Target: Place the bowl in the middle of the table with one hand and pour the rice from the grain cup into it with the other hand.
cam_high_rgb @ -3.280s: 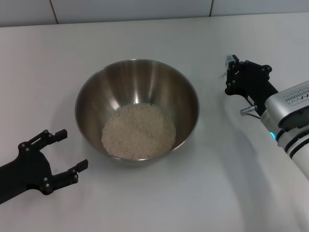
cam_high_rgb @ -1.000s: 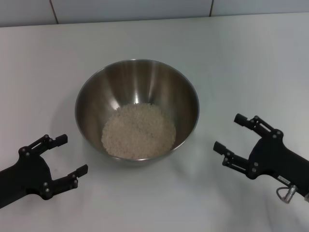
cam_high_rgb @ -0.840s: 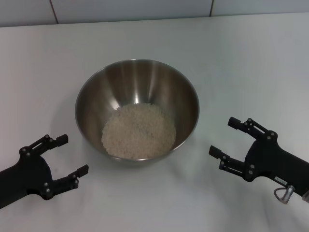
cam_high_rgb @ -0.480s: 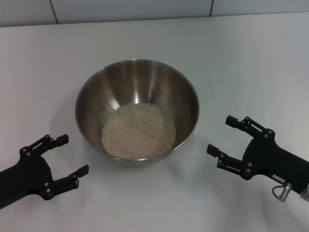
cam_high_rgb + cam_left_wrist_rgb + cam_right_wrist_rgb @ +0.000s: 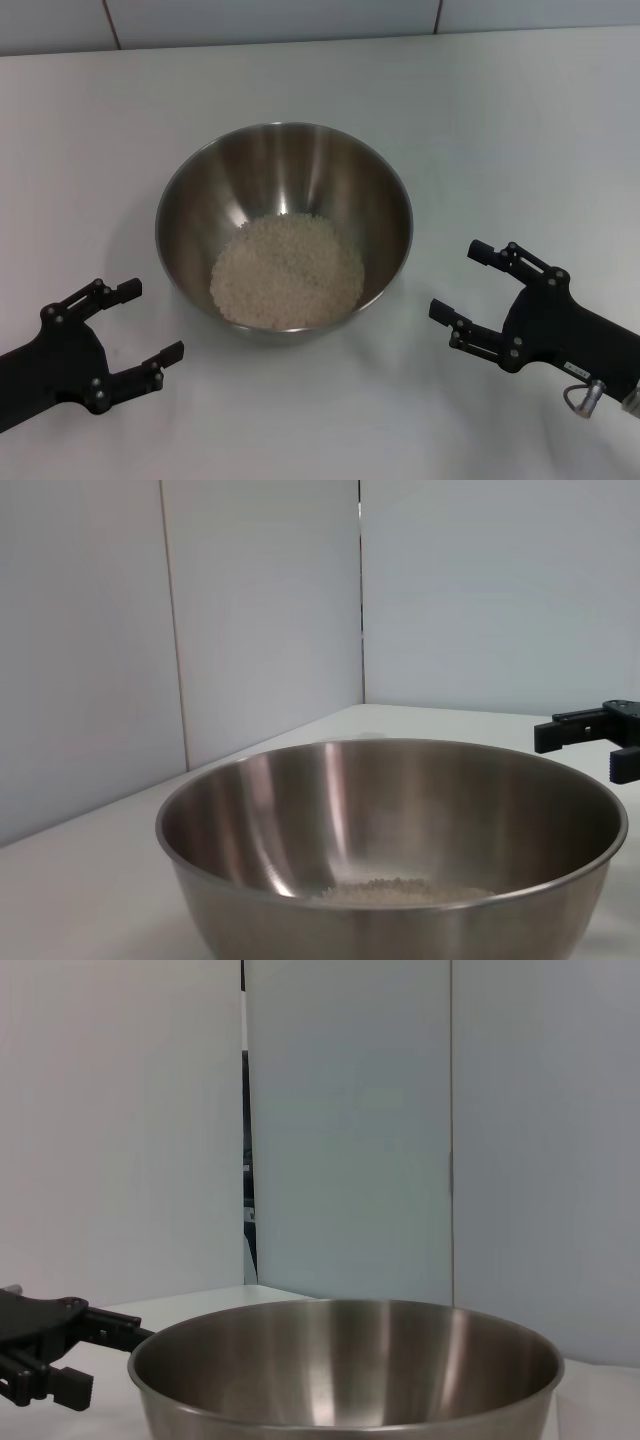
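The steel bowl (image 5: 283, 225) stands in the middle of the white table (image 5: 300, 70) with a mound of white rice (image 5: 287, 270) in its bottom. It also shows in the left wrist view (image 5: 390, 850), with a strip of rice (image 5: 405, 890), and in the right wrist view (image 5: 345, 1365). My left gripper (image 5: 150, 323) is open and empty, low beside the bowl's near left side. My right gripper (image 5: 455, 282) is open and empty, beside the bowl's near right side. The right gripper shows far off in the left wrist view (image 5: 600, 742), the left gripper in the right wrist view (image 5: 95, 1360). The grain cup is out of view.
A tiled wall edge (image 5: 300, 20) runs along the back of the table. Bare tabletop lies behind the bowl and at the front between the two grippers.
The right arm came back from the far right of the table, where it was 3.3 s ago, to beside the bowl. In the last half second nothing has moved. The left gripper stays put.
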